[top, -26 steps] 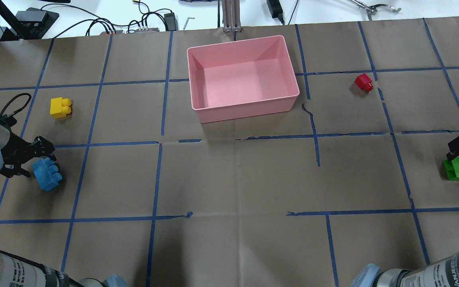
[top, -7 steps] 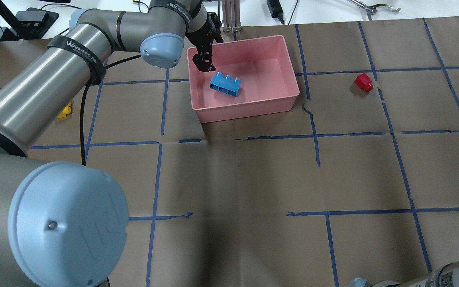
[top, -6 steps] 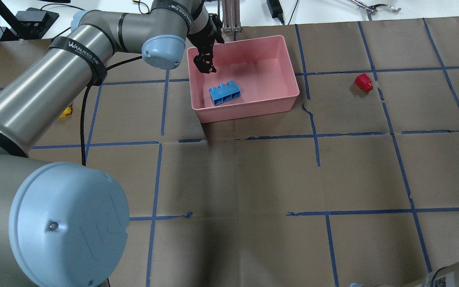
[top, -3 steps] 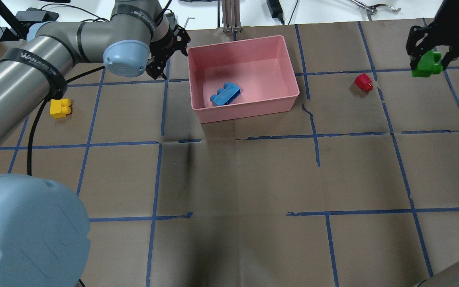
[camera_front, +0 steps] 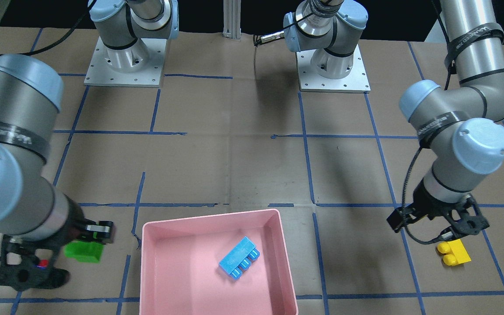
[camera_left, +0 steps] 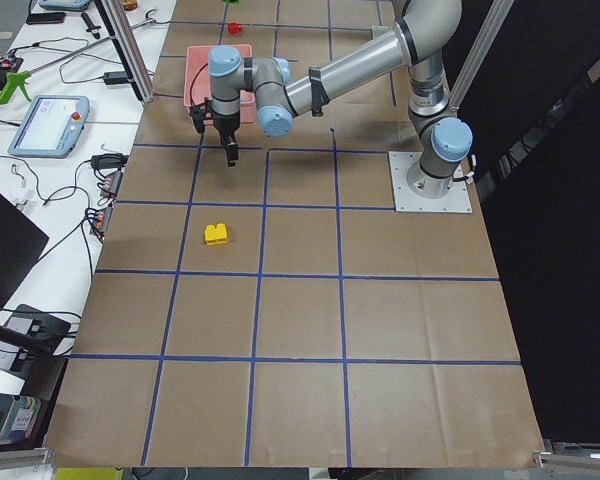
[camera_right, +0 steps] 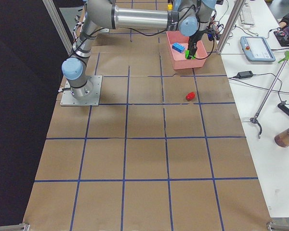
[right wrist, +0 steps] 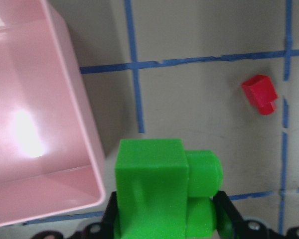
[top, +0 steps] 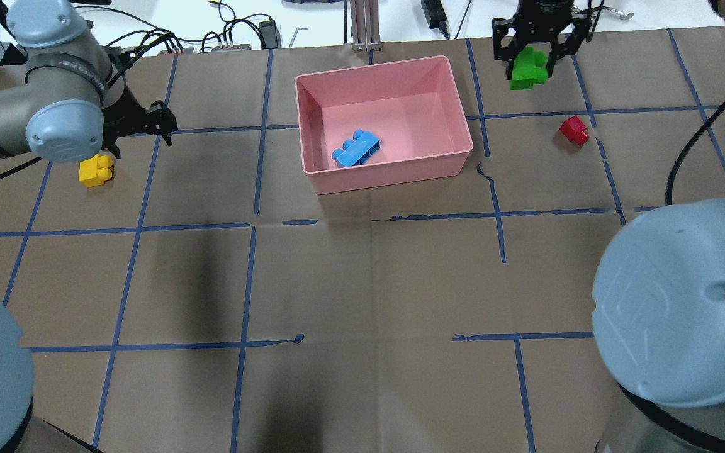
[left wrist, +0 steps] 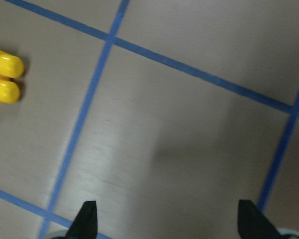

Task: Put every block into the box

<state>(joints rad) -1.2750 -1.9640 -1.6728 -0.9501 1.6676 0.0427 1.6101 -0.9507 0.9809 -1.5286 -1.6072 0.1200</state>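
The pink box (top: 387,173) stands at the far middle of the table, and the light-blue block (top: 356,148) lies inside it on its side. My left gripper (top: 139,132) is open and empty, just beside the yellow block (top: 95,170) on the paper. The left wrist view shows that block (left wrist: 2,74) at the left edge, outside the open fingertips (left wrist: 87,219). My right gripper (top: 531,60) is shut on the green block (top: 528,68) and holds it in the air just right of the box. The right wrist view shows the green block (right wrist: 162,189) beside the box wall (right wrist: 84,149). The red block (top: 574,130) lies on the table to the right.
An aluminium post (top: 365,25) stands just behind the box, with cables and power bricks along the far edge. The two arm bases (camera_front: 123,61) (camera_front: 333,65) sit on the robot's side. Blue tape lines grid the brown paper.
My left gripper has swung left from the box to beside the yellow block. My right gripper has carried the green block left, close to the box. The blue block lies still in the box.
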